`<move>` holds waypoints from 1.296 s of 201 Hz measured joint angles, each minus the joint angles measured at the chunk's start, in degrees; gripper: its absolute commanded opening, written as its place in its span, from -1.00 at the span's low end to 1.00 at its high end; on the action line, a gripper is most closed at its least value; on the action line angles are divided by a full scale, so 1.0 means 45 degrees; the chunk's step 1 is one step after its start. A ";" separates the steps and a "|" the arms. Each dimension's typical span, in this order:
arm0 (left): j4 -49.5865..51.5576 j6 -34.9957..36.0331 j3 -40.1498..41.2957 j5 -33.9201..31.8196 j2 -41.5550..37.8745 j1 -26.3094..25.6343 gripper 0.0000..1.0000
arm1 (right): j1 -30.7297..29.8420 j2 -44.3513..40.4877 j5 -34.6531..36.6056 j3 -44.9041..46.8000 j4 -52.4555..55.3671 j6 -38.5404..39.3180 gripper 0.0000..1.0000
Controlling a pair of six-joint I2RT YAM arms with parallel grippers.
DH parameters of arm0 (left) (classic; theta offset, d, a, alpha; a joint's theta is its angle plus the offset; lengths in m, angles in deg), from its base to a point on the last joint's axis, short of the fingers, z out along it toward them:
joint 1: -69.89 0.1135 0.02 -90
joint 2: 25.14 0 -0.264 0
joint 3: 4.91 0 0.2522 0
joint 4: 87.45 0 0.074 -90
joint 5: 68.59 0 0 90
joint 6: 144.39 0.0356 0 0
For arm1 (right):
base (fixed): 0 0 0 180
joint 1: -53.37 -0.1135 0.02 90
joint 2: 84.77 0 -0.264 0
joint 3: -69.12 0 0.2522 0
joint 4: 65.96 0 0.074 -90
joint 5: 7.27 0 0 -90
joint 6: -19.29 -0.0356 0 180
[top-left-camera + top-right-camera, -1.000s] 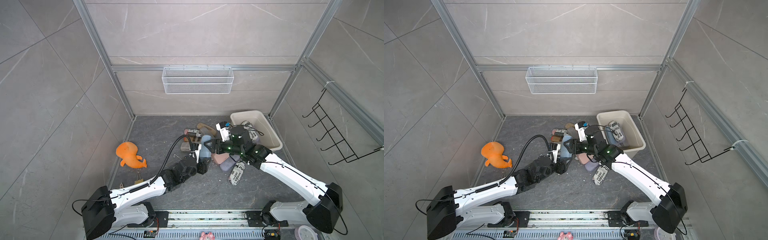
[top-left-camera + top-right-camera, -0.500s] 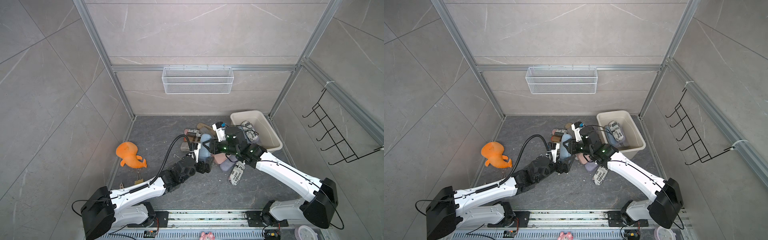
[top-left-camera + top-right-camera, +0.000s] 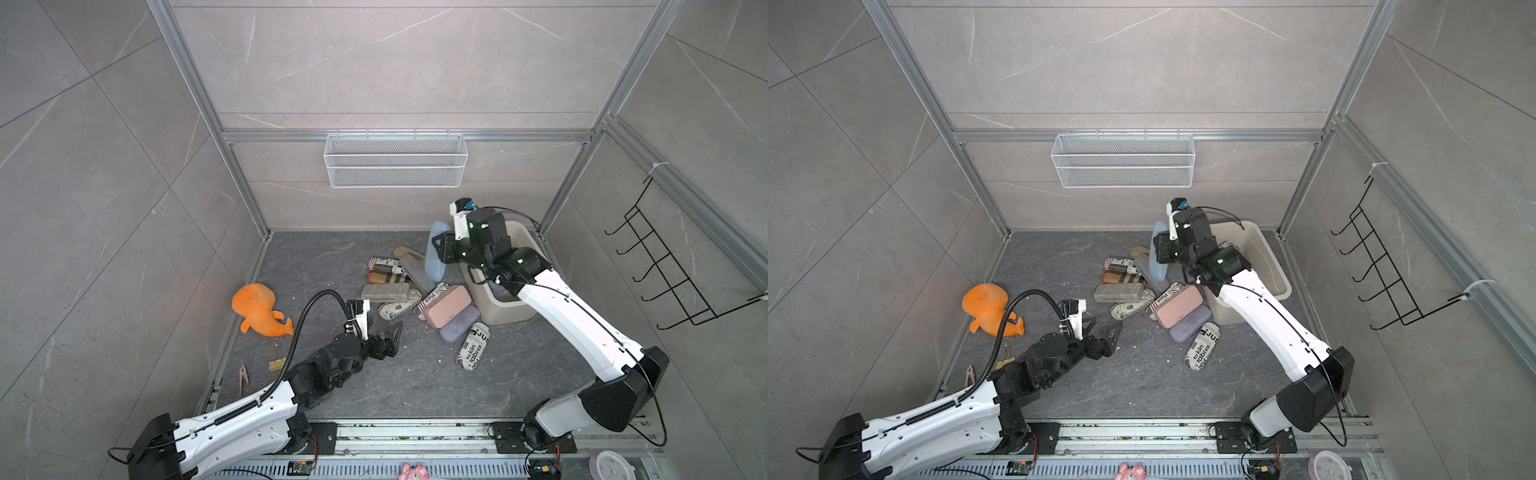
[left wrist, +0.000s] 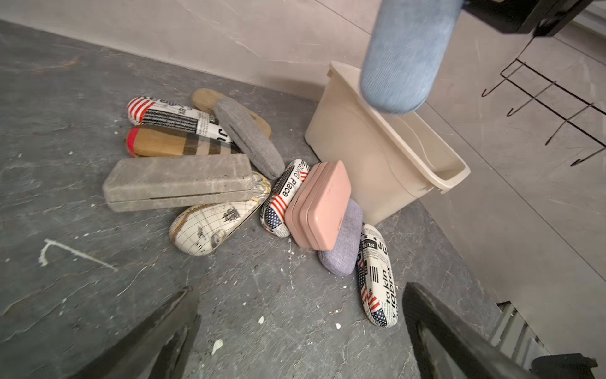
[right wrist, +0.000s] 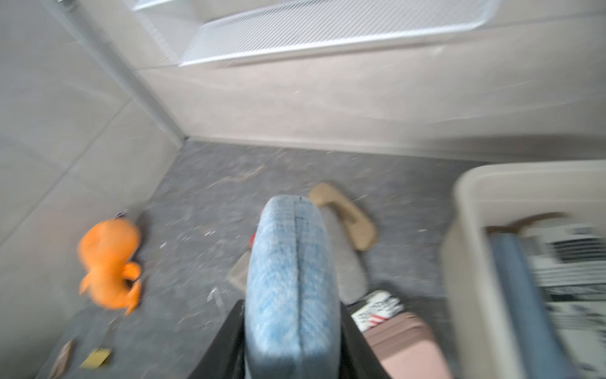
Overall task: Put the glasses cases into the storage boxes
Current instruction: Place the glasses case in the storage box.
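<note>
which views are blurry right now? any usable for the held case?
Right wrist view: heavy motion blur, tub and orange plush smeared, only the blue case in the right gripper fairly sharp. Left wrist view: sharp, wide-angle bending at edges. Both top views: crisp, evenly lit, case readable.

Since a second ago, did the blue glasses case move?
Yes. The right pincer lifted the blue glasses case off the pile, up and toward the cream storage box by the back wall.

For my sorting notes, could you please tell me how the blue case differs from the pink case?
The blue case is held aloft by the right tool; the pink case lies on the floor beside the tub. The blue one looks fabric-textured and rounded, the pink one smooth and boxy. Both are closed.
</note>
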 measured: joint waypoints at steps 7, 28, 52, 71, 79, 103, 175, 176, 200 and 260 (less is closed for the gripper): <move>0.0243 -0.0058 0.0068 -0.0112 -0.0180 0.0000 0.97 | 0.0471 0.0087 0.0476 -0.0345 0.0277 0.0340 -0.26; 0.0787 -0.0194 0.0141 -0.0316 -0.0539 0.0000 0.97 | 0.1749 0.0403 0.2127 -0.1151 0.1015 0.1394 -0.25; 0.1219 -0.0321 0.0141 -0.0559 -0.0714 0.0000 0.97 | 0.2730 0.1093 0.3750 -0.1433 0.1277 0.2278 -0.24; 0.1647 -0.0389 0.0141 -0.0627 -0.0724 0.0000 0.96 | 0.3526 0.2166 0.4745 -0.1588 0.1574 0.2788 -0.25; 0.1812 -0.0457 0.0141 -0.0685 -0.0729 0.0000 0.96 | 0.3798 0.2676 0.5173 -0.1642 0.1632 0.2973 -0.25; 0.2132 -0.0651 0.0141 -0.0738 -0.0850 0.0000 0.96 | 0.4410 0.4090 0.6149 -0.1666 0.1700 0.3410 -0.24; 0.2603 -0.1132 0.0141 -0.0763 -0.1098 0.0000 0.97 | 0.4920 0.6951 0.6985 -0.3143 0.1817 0.3764 0.27; 0.2608 -0.1137 0.0141 -0.0763 -0.1098 0.0000 0.97 | 0.4920 0.6960 0.6980 -0.3152 0.1821 0.3808 0.27; 0.2715 -0.1156 0.0141 -0.0748 -0.1064 0.0000 0.98 | 0.4915 0.7193 0.6824 -0.3288 0.1962 0.3643 0.39; 0.3993 -0.1049 -0.0777 -0.1078 0.0233 0.0330 0.98 | 0.3609 0.4226 0.6441 -0.0806 0.1812 0.2540 0.46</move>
